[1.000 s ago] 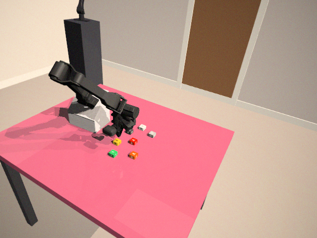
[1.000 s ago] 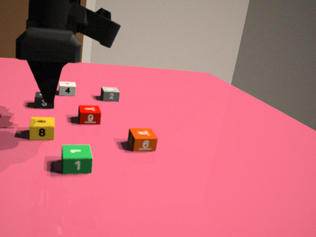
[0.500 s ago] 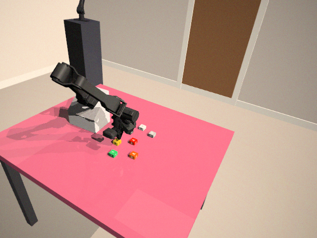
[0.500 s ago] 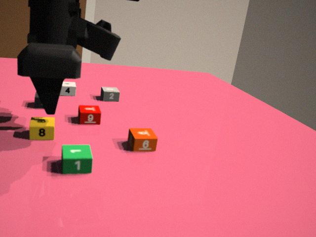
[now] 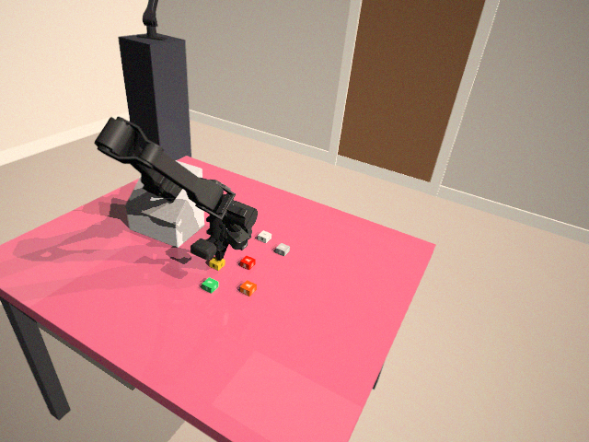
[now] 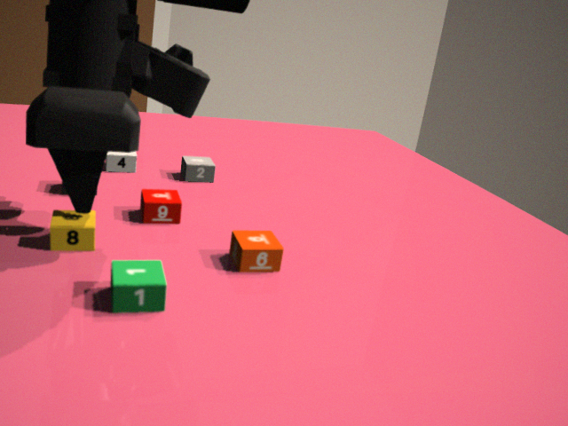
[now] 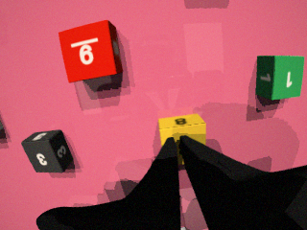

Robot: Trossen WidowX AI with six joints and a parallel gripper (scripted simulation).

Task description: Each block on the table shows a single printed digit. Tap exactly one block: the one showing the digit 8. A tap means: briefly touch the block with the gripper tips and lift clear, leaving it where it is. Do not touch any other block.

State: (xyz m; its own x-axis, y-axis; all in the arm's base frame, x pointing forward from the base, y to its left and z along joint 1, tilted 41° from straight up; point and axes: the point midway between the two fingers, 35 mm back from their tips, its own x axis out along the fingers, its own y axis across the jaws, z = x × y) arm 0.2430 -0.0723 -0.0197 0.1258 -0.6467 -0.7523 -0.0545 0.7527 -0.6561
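Pressing shut and empty on the yellow block (image 6: pixel 72 231), the claw (image 6: pixel 82 209) clears neighbouring red block (image 6: pixel 161 206).

Digits are showing on the blocks — yellow block (image 6: pixel 72 231) 8, green block (image 6: pixel 138 286) 1, red block (image 6: pixel 161 206) underlined 9, orange block (image 6: pixel 256 251) underlined 6, white block (image 6: pixel 121 161) 4, grey block (image 6: pixel 198 169) 2.

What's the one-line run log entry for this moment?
pincer: shut, holding nothing | position: tips on top of yellow 8 block | other blocks: untouched | tap: being made
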